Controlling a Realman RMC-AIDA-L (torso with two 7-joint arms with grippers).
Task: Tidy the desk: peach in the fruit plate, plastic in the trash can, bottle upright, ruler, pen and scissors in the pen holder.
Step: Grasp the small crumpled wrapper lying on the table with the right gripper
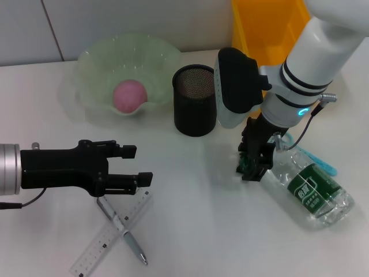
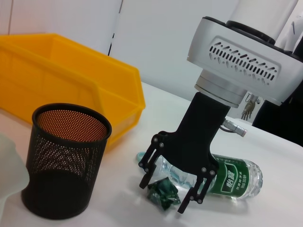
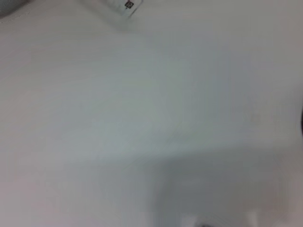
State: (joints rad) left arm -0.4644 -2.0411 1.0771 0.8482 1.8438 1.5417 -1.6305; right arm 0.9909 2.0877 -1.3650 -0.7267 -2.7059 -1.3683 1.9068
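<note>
Right tool poised over the green plastic scrap, jaws spread

At centre right of the head view the right tool (image 1: 254,164) straddles the crumpled plastic (image 2: 163,191) on the worktop (image 1: 202,231), seemingly not yet clamped; it should close squarely on the wad, clear of the fallen bottle (image 1: 314,190) just beside it, then lift straight. The left tool (image 1: 130,167), released, hovers at lower left above the ruler (image 1: 109,236) and pen (image 1: 130,239). The peach (image 1: 130,95) sits in the fruit plate (image 1: 92,63); the pen holder (image 1: 195,101) looks empty, as does the yellow bin (image 2: 57,75).
</note>
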